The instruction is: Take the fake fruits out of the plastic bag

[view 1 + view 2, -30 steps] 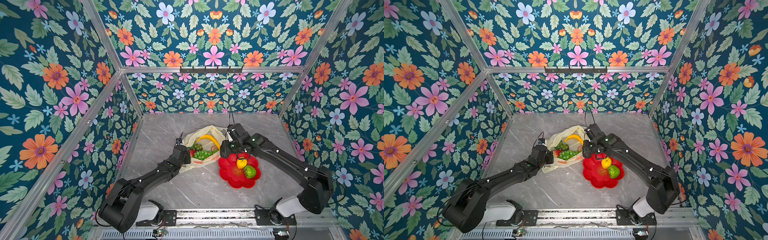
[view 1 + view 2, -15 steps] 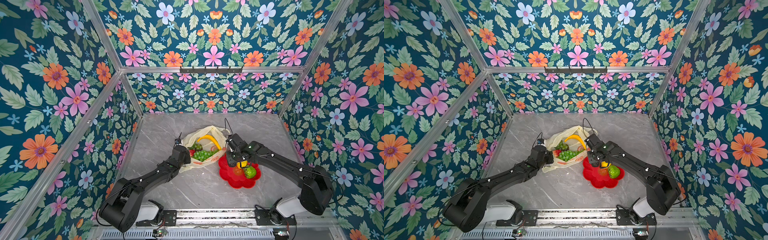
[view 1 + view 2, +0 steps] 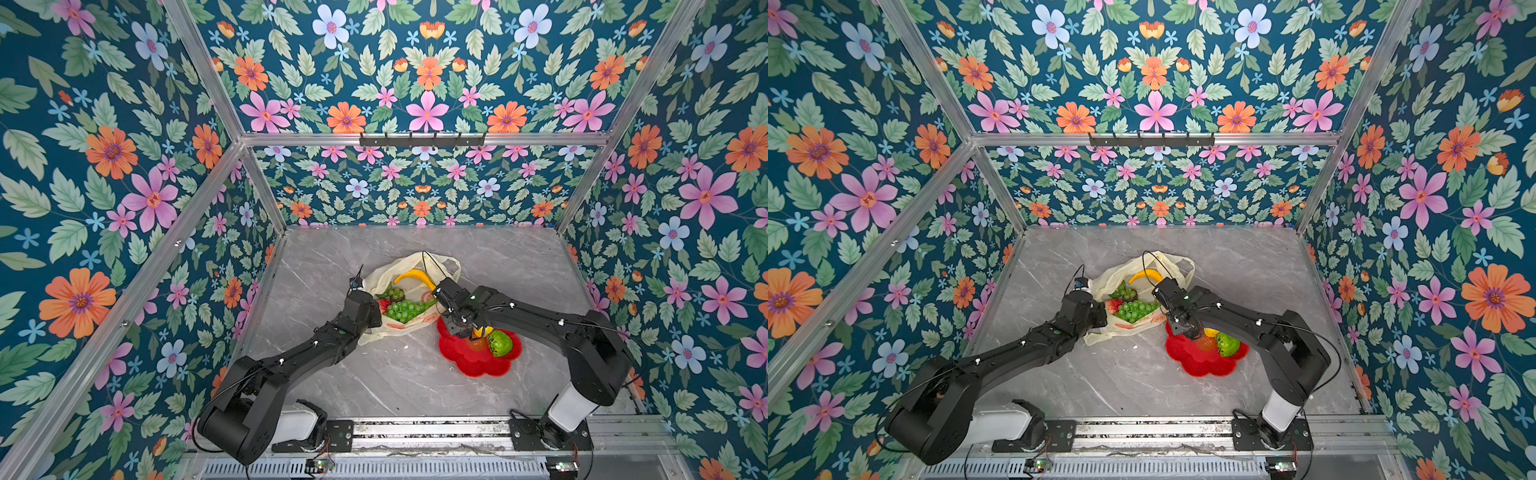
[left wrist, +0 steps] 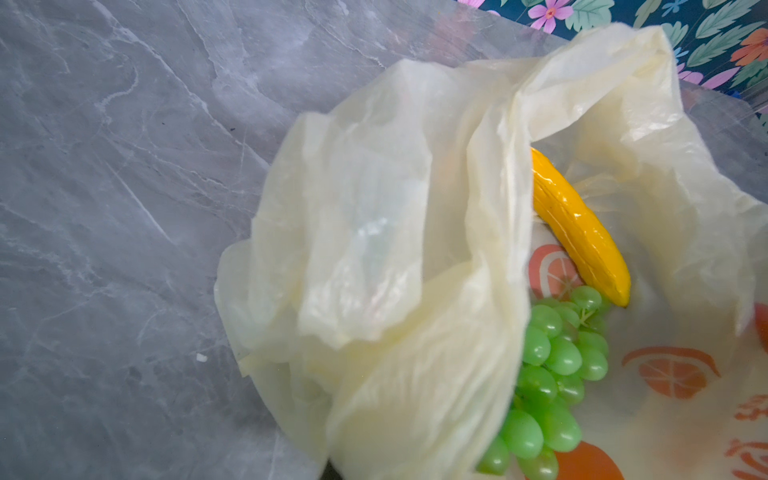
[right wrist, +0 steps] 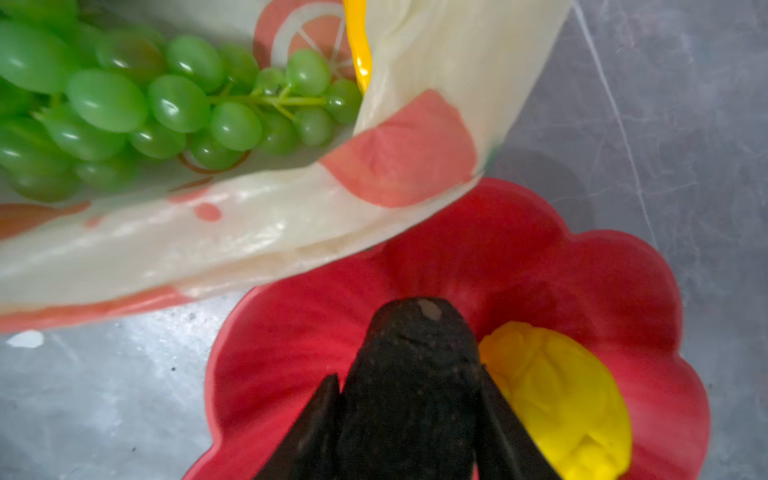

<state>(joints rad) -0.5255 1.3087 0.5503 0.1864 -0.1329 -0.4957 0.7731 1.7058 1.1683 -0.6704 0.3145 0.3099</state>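
I have the left arm stretched low, left gripper (image 3: 375,315) closed tight on the plastic bag (image 3: 409,264) rim. The right arm is bent inward, right gripper (image 5: 408,372) clamping the avocado (image 5: 415,332) over the red plate (image 5: 540,257).

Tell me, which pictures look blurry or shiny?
Left wrist view: the bag goes soft near the lens, and glare streaks the banana. Right wrist view: the grapes blur toward the edge, with bright glints. Both top views: sharp, evenly lit.
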